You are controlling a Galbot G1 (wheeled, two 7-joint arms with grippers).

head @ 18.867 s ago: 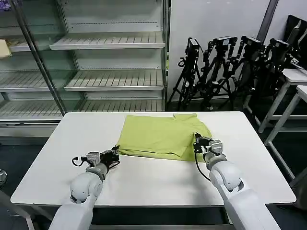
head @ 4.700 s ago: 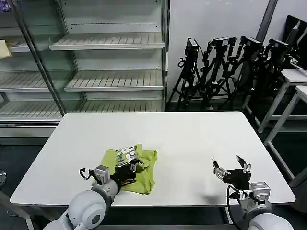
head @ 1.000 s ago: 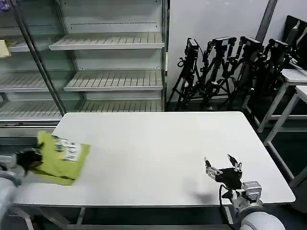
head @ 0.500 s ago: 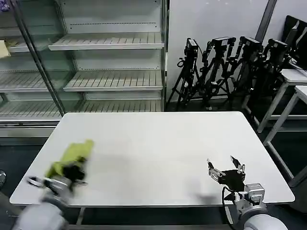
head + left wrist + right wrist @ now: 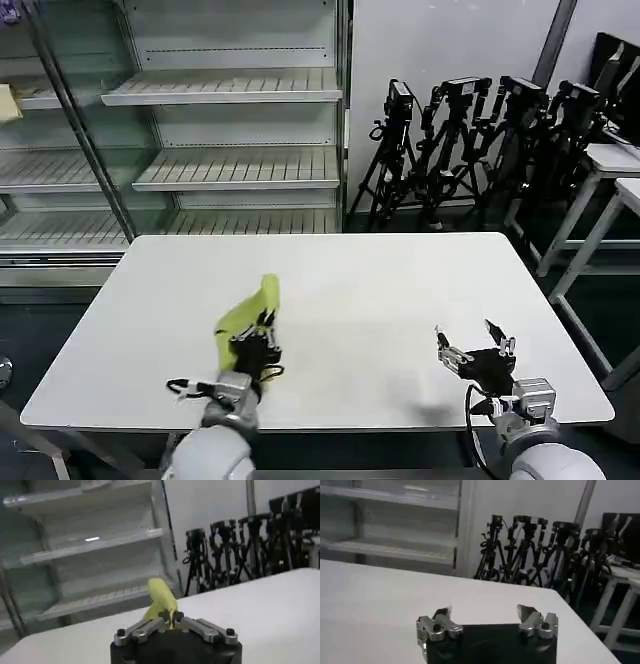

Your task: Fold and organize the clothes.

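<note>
The left pincer (image 5: 262,338) is pressed together on the lime yellow-green thin cotton T-shirt (image 5: 245,313), pinching a bunched fold of it; in the left wrist view the fingers (image 5: 150,625) meet around the cloth (image 5: 161,599), which rises in a narrow crumpled peak beyond the tips. The shirt stands up from the pincer over the near-left part of the flat white rectangular surface (image 5: 380,290), its top leaning toward the far side.

The right pincer (image 5: 475,343) hovers over the near-right part of the surface with its fingers spread wide and nothing between them; the right wrist view shows the two tips (image 5: 441,614) well apart above bare white top.

Half a second ago the left pincer and the shirt were close to the surface's left edge; they now sit nearer the middle. A second ago the shirt hung off the left edge with its white print showing. The right pincer has barely shifted.

Behind the surface stand empty pale metal wire shelves (image 5: 230,165) on the left and a cluster of black camera tripods (image 5: 480,140) against a white wall on the right.
</note>
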